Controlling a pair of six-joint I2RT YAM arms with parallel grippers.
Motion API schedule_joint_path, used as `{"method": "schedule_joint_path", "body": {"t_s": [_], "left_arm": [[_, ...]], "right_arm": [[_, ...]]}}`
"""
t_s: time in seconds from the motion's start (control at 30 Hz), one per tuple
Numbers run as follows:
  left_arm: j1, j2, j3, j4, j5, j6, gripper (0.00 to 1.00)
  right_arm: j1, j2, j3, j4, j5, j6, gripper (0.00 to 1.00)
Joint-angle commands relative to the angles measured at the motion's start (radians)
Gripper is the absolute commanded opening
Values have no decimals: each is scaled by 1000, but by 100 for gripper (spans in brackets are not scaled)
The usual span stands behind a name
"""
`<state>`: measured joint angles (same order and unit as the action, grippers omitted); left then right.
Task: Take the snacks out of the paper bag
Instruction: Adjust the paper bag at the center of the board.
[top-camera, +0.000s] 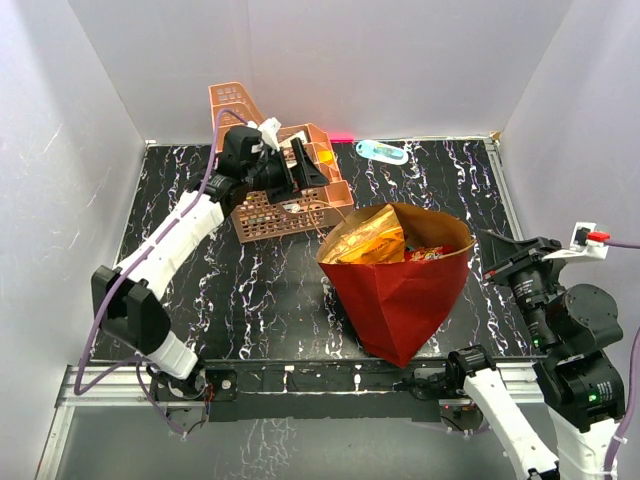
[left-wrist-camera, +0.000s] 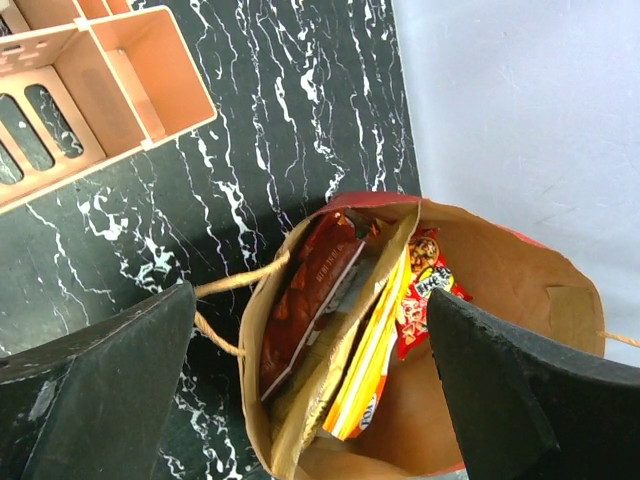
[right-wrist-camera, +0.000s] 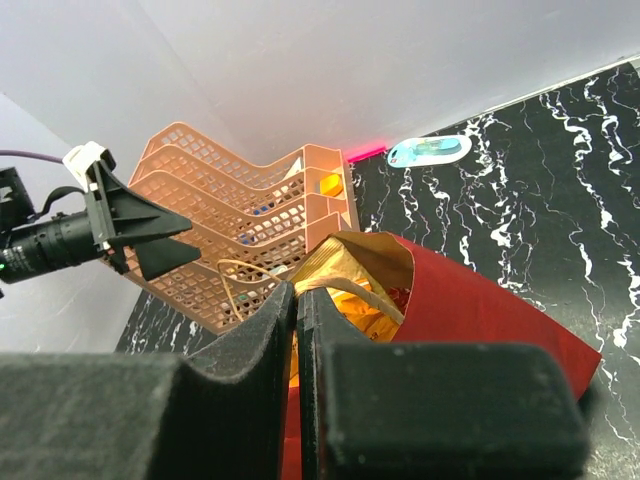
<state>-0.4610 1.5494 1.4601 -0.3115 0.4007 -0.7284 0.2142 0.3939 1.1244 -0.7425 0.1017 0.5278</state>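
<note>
The paper bag (top-camera: 400, 295), red outside and brown inside, stands open at the table's centre right. It holds the snacks: a tan-gold chip bag (top-camera: 365, 240) and a red packet (top-camera: 430, 254). The left wrist view looks down into the bag (left-wrist-camera: 505, 255) at a dark red packet (left-wrist-camera: 305, 295), an orange-yellow bag (left-wrist-camera: 375, 350) and a red packet (left-wrist-camera: 425, 290). My left gripper (top-camera: 303, 165) is open and empty, raised over the rack and apart from the bag (left-wrist-camera: 310, 293). My right gripper (top-camera: 488, 240) is at the bag's right rim, shut (right-wrist-camera: 297, 290) on a twine handle (right-wrist-camera: 360, 295).
A peach tiered rack (top-camera: 290, 205) stands at the back left, just behind the bag; it also shows in both wrist views (left-wrist-camera: 90, 80) (right-wrist-camera: 230, 220). A small blue-green oval pack lies at the back edge. White walls enclose three sides.
</note>
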Motion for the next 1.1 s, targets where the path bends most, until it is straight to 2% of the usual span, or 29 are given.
{"method": "schedule_joint_path", "body": {"t_s": [0.0,0.17,0.23,0.3,0.4,0.47,0.57,0.73,0.87,1.07], "left_arm": [[-5,78,91,-98,-17,59,98],[-46,57,59,-146,-229,107,98],[-52,44,42,-129,-255,139,98],[-52,47,24,-104,-214,178,98],[-53,56,-11,-49,-5,250,97],[-53,-8,-108,60,62,251,98],[-53,-96,-218,162,91,259,98],[-57,-85,-247,177,114,280,98],[-57,-23,-221,209,126,274,82],[-60,97,-84,144,129,296,66]], "right_arm": [[50,-25,7,74,92,23,7],[89,-25,24,67,123,29,7],[96,-30,29,60,134,31,7],[105,-33,34,54,140,31,7],[117,-38,46,44,151,33,7],[122,-40,54,40,157,35,7],[127,-39,54,40,153,37,7],[134,-31,45,49,126,48,7],[134,-26,54,52,118,49,7],[134,-34,69,43,116,57,7]]}}
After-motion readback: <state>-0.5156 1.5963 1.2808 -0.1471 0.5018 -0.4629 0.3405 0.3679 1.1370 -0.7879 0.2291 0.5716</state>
